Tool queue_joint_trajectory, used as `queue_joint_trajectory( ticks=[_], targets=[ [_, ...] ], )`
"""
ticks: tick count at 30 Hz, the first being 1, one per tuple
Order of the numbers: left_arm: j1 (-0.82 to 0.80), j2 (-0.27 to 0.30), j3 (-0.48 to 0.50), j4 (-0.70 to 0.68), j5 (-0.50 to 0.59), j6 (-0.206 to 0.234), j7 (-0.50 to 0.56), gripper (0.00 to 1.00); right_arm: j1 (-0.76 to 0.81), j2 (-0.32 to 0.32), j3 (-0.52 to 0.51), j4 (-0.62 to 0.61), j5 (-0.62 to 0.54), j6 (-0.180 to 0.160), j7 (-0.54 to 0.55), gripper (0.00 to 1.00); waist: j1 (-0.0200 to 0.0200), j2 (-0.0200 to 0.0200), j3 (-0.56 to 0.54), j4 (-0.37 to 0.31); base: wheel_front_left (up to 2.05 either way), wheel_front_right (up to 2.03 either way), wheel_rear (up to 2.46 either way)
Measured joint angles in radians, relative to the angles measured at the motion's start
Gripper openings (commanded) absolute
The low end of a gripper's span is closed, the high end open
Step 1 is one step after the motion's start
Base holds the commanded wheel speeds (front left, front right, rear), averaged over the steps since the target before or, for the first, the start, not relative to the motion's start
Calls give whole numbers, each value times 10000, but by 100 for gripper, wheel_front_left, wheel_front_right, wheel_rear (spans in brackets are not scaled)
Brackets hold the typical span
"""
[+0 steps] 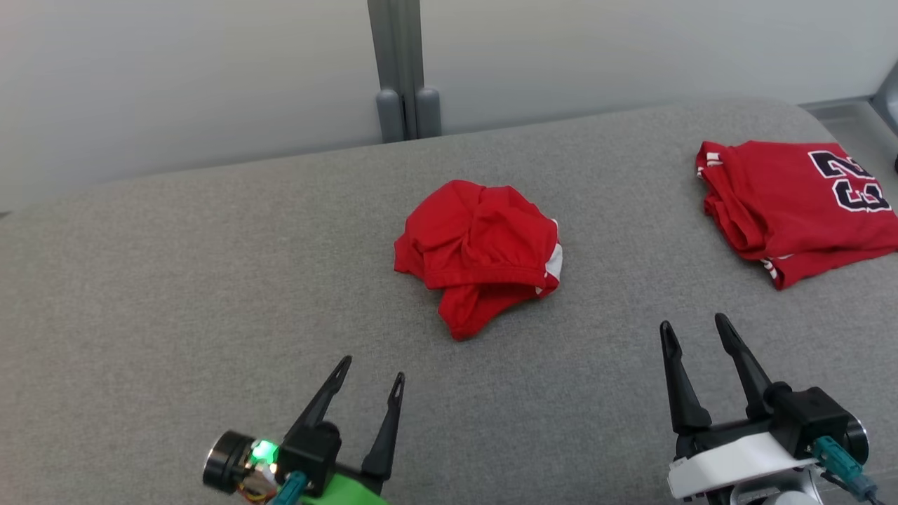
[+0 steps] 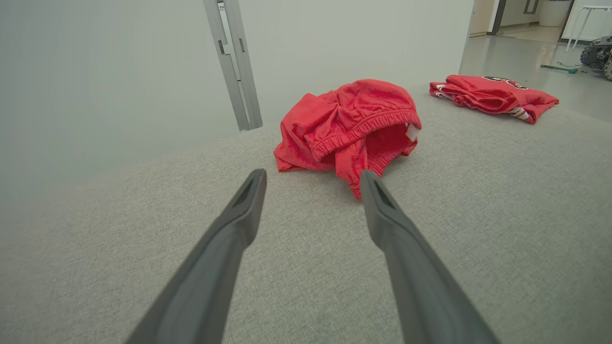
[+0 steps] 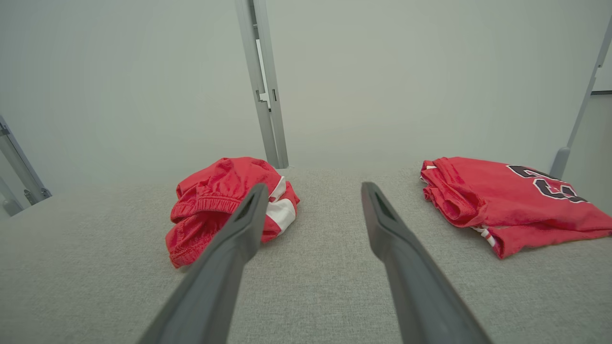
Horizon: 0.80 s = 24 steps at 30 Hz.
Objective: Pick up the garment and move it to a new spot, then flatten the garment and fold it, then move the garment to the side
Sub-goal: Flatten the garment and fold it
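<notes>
A crumpled red garment point(image 1: 480, 252) with an elastic waistband and white side trim lies bunched in the middle of the grey padded surface point(image 1: 175, 280). The left wrist view shows this garment point(image 2: 351, 126) just beyond my fingertips; in the right wrist view the garment point(image 3: 220, 200) sits left of centre, partly behind one finger. My left gripper point(image 1: 372, 372) hovers open near the front edge, short of the garment and to its left. My right gripper point(image 1: 694, 326) is open too, in front of and to the right of it. Neither touches the cloth.
A folded red jersey point(image 1: 796, 203) with dark numerals lies at the far right of the surface, also seen as the jersey point(image 2: 492, 95) and the jersey point(image 3: 507, 200). A grey post point(image 1: 403, 70) stands against the pale wall behind. Bare floor lies beyond the right end.
</notes>
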Motion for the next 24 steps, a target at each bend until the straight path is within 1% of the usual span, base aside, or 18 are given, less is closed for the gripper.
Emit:
queue_joint_trajectory(
  ticks=[5, 9, 13, 16, 19, 20, 24],
  targets=[
    [-1486, -10, -922, 966, -67, -198, 0, 100, -484, -6, -38, -151, -8, 0, 0, 100, 0, 0, 711, -246, 0, 0, 0],
    [-2642, -17, -1776, 1822, -236, -240, 0, 100, -967, -8, -13, -259, 0, 0, 0, 100, 0, 0, 1385, -468, 0, 0, 0],
    [-3609, -31, -3041, 2709, -648, -251, 0, 100, -1401, -4, -44, -357, 27, 0, 0, 100, 0, 0, 2067, -744, 0, 0, 0],
    [-4310, -36, -3664, 3080, -989, -255, 0, 100, -1612, -10, 0, -359, 138, 0, 0, 100, 0, 0, 2531, -979, 0, 0, 0],
    [-4830, -36, -3814, 3218, -1103, -253, 0, 100, -1828, 0, 84, -359, 297, 0, 0, 100, 0, 0, 2936, -1245, 0, 0, 0],
    [-5005, -25, -3804, 3225, -1089, -180, 0, 100, -1907, 0, 71, -359, 351, 0, 0, 100, 1, 0, 3066, -1352, 0, 0, 0],
    [-5379, -33, -3695, 3179, -1011, 332, 0, 100, -2036, -4, 54, -387, 508, 0, 0, 100, 1, 0, 3458, -1773, 0, 0, 0]
  ],
)
